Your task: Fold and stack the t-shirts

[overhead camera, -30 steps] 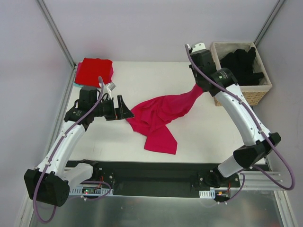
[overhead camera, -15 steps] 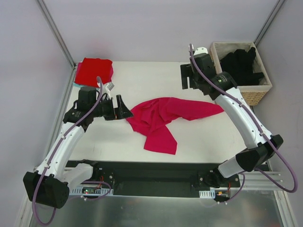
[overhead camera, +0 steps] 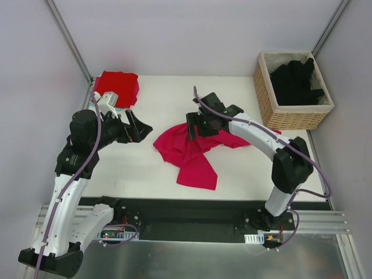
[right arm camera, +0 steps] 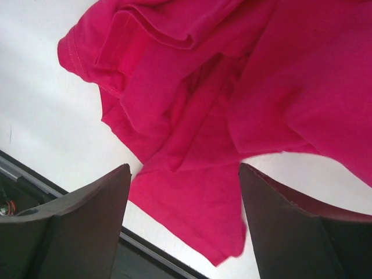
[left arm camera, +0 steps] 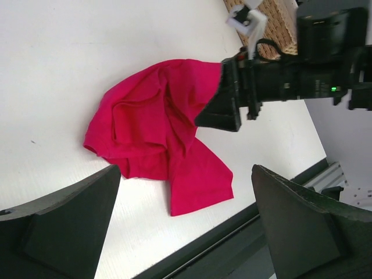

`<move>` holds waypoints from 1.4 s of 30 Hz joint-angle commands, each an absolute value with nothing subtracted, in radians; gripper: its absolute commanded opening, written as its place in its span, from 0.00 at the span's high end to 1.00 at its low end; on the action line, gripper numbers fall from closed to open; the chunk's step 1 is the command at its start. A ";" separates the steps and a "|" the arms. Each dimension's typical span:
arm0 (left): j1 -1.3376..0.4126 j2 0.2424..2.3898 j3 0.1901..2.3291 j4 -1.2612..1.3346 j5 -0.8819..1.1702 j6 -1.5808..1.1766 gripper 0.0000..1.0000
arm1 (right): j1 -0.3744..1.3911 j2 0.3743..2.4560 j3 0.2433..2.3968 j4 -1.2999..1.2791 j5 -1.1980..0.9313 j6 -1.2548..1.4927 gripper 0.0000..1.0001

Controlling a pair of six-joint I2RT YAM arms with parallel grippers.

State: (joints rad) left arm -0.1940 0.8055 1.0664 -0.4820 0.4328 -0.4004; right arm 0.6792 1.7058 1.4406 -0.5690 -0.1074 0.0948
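The magenta t-shirt (overhead camera: 187,152) lies crumpled on the table (overhead camera: 168,102); both arms' jaws gape, empty.

Item: one magenta-pink shirt (right arm camera: 232,99), crumpled in loose folds on the white table (right arm camera: 35,110), with one flap reaching toward the table's edge at lower left. Item: right gripper (right arm camera: 185,171), over the cloth, dark fingers (right arm camera: 75,232) spread wide, gripping nothing.

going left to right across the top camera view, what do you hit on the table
red t-shirt → left gripper → magenta t-shirt → wicker basket
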 commanded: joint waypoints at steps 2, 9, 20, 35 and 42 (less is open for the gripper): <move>-0.181 0.763 1.081 -0.518 0.397 -0.397 0.04 | 0.707 1.788 1.508 -0.466 -0.239 0.140 0.22; -0.181 0.718 1.078 -0.557 0.371 -0.391 0.04 | 0.745 1.904 1.558 -0.443 -0.278 0.146 0.23; -0.181 0.677 1.103 -0.623 0.328 -0.357 0.04 | 0.782 2.052 1.623 -0.510 -0.299 0.157 0.31; -0.181 0.641 1.081 -0.635 0.318 -0.368 0.03 | 0.819 2.146 1.989 -0.672 -0.264 0.080 0.99; -0.181 0.629 1.062 -0.634 0.316 -0.376 0.03 | 0.838 2.094 2.319 -0.464 -0.307 0.096 0.99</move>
